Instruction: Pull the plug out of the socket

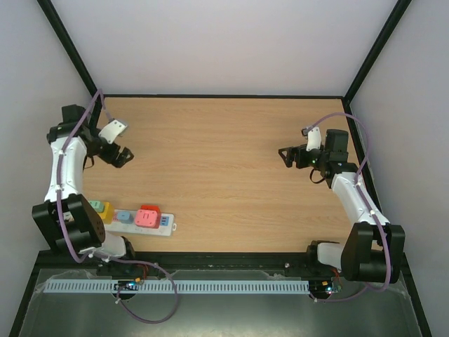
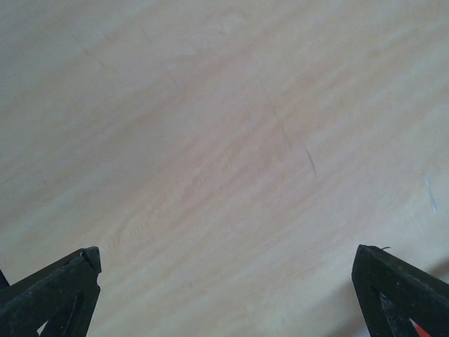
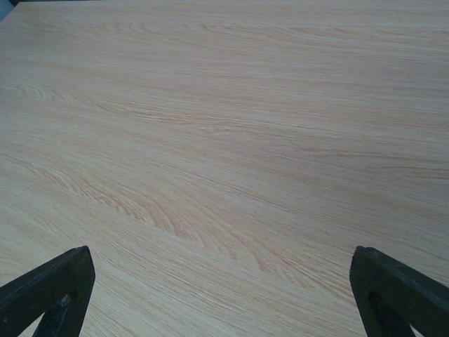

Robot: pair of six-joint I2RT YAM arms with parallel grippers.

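The white power strip socket [image 1: 165, 225] lies at the front left of the table, partly under the left arm. A red-pink plug [image 1: 146, 217] sits in it, with a blue face [image 1: 124, 216], a green face [image 1: 96, 207] and a yellow one [image 1: 107, 208] to its left. My left gripper [image 1: 121, 156] is open and empty, hovering at the back left, well away from the socket. My right gripper [image 1: 287, 156] is open and empty at the right. Both wrist views show only bare wood between the left fingertips [image 2: 66, 281] and between the right fingertips [image 3: 59, 281].
The wooden table [image 1: 224, 168] is bordered by a black frame and white walls. A perforated white rail [image 1: 175, 286] runs along the front below the table edge. Purple cables trail along both arms.
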